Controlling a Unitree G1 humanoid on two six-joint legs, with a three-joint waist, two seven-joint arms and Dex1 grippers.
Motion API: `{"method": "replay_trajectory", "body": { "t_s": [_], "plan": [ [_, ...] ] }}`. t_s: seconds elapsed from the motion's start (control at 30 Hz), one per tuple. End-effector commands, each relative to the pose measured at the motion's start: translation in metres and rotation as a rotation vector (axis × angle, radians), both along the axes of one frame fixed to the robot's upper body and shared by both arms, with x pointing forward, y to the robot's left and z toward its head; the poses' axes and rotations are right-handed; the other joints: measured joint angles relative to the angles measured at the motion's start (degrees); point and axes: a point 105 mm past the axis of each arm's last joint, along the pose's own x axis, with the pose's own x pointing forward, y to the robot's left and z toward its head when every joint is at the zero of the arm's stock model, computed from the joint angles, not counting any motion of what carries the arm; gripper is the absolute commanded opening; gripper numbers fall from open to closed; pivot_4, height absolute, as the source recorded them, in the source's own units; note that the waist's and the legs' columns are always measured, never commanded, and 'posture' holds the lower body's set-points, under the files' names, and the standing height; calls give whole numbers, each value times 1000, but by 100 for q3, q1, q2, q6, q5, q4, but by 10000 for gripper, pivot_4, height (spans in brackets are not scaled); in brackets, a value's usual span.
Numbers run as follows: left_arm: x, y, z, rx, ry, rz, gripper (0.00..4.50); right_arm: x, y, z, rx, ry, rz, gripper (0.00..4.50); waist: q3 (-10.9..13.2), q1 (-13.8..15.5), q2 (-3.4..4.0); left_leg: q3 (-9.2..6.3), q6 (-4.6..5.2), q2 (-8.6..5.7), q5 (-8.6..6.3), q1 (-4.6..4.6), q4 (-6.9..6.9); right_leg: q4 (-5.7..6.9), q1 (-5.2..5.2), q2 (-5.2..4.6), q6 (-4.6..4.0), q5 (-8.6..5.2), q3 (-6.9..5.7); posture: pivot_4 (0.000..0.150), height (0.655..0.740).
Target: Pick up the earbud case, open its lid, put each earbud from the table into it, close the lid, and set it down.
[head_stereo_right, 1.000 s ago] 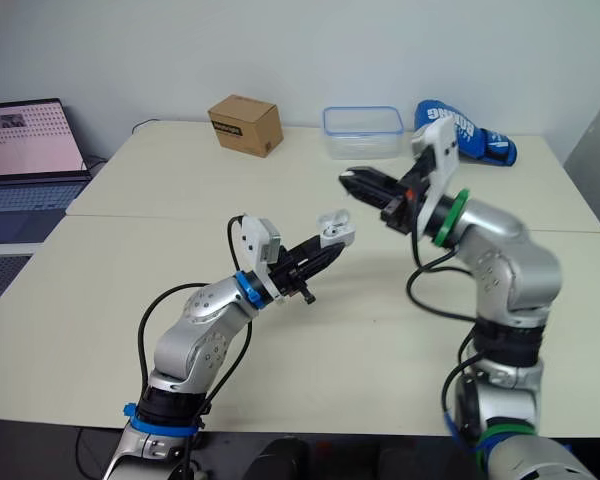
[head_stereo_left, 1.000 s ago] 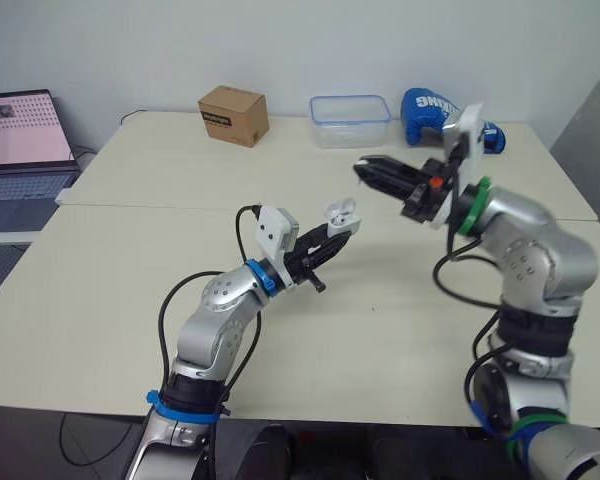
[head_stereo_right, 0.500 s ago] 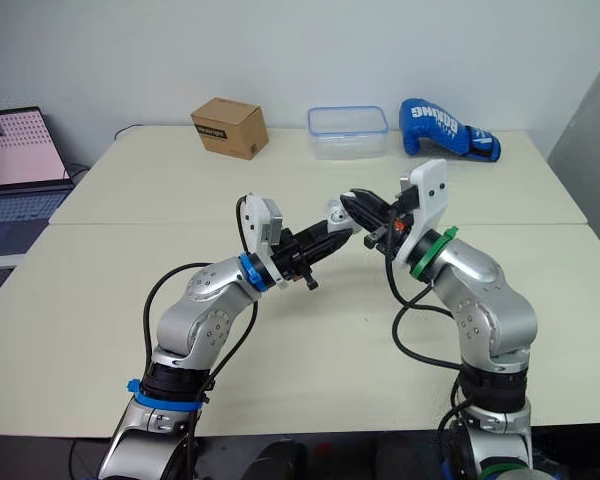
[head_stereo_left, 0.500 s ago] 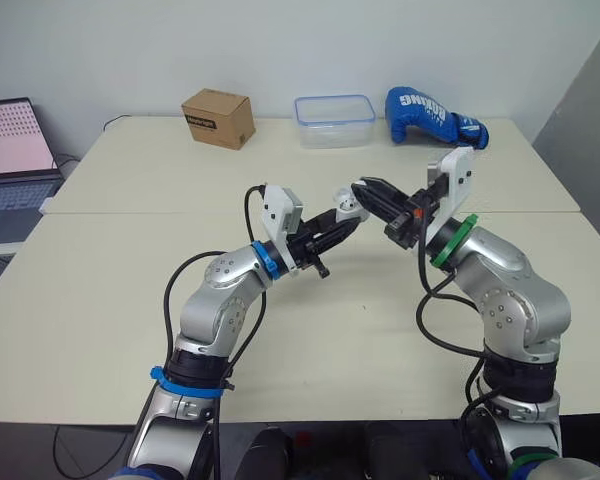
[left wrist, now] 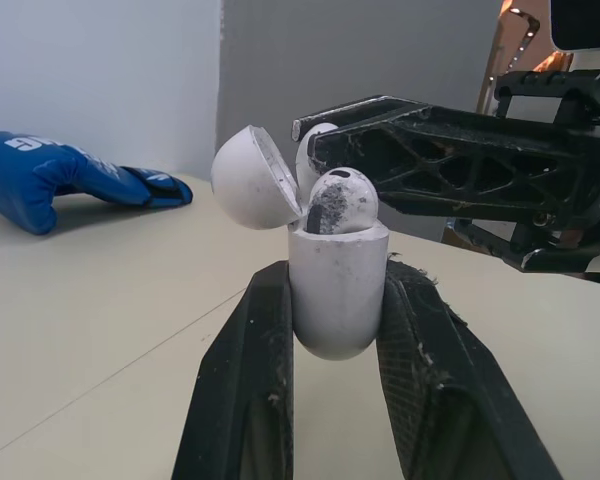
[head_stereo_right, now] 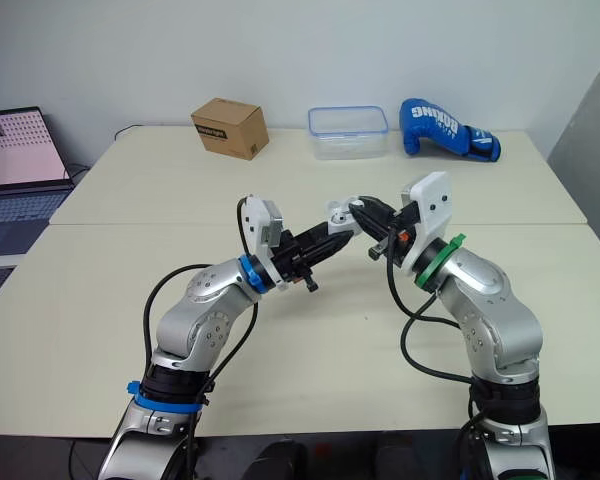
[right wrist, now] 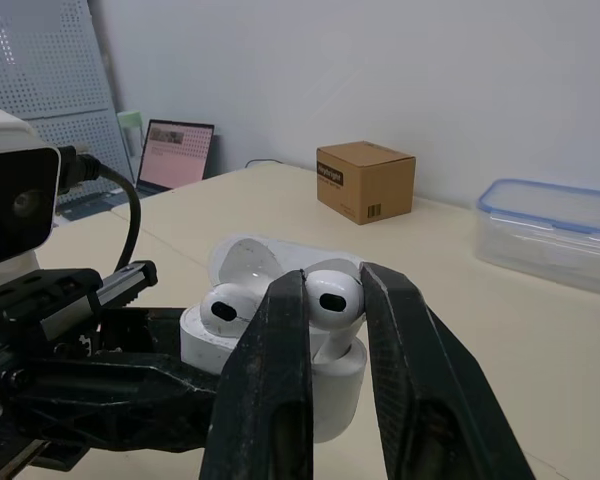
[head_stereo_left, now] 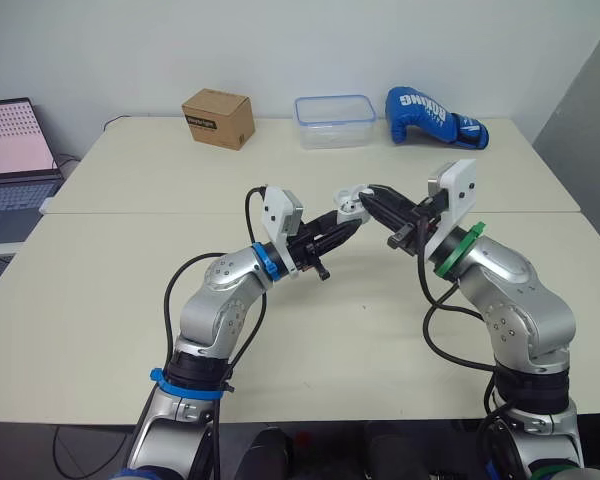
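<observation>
**Second bud directly over the empty socket, right tool reaching in from the side away from the lid**

The left tool (left wrist: pixel 335 270) pinches the earbud case (left wrist: pixel 338 310) upright by its lower body, held in the air above the bench (head_stereo_left: pixel 130 300) between the two arms, with the lid (left wrist: pixel 252 178) tipped back on the side away from the right arm. One earbud (left wrist: pixel 338 200) sits in the socket nearer the left wrist. The right tool (head_stereo_left: pixel 373 195) lies nearly level across the case's open mouth, pressed onto the head of the other earbud (right wrist: pixel 332 297). That bud's stem points down, in line with the case's upright axis and the free socket (how deep it has gone I cannot tell). The next move looks like a short straight push down, then release.
</observation>
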Motion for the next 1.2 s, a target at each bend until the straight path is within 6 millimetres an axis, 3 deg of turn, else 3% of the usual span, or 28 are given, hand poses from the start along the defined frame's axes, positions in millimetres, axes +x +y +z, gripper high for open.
{"method": "replay_trajectory", "body": {
  "t_s": [0.03,0.23,0.87,1.07,1.2],
  "plan": [
    [-9,-4,22,-39,-82,-29,7664,-4,5,6,-8,-33,16,7201,0,0,0,0,0,0,0,0,0,0,0,0,0,0,0,1500,7400],
    [-10,-5,22,-40,-80,-30,7664,-6,7,8,-11,-35,25,26776,0,3,0,1,0,1,0,0,0,-1,0,0,0,0,0,1500,7400],
    [-6,1,15,-18,-66,-16,7664,-12,-23,4,-9,13,0,26776,0,7,0,0,1,1,0,-1,0,-3,2,0,0,0,0,1500,7400],
    [-14,5,8,71,-65,-91,7664,-13,-42,-11,-36,120,36,26776,0,2,0,2,1,2,0,-1,0,-4,2,1,0,-1,0,1500,7400],
    [-31,5,4,162,-62,-217,7664,11,-53,-23,-53,215,-9,17981,0,-13,0,16,2,9,-1,3,0,-6,3,6,-2,-2,8,1500,7400]
  ]
}}
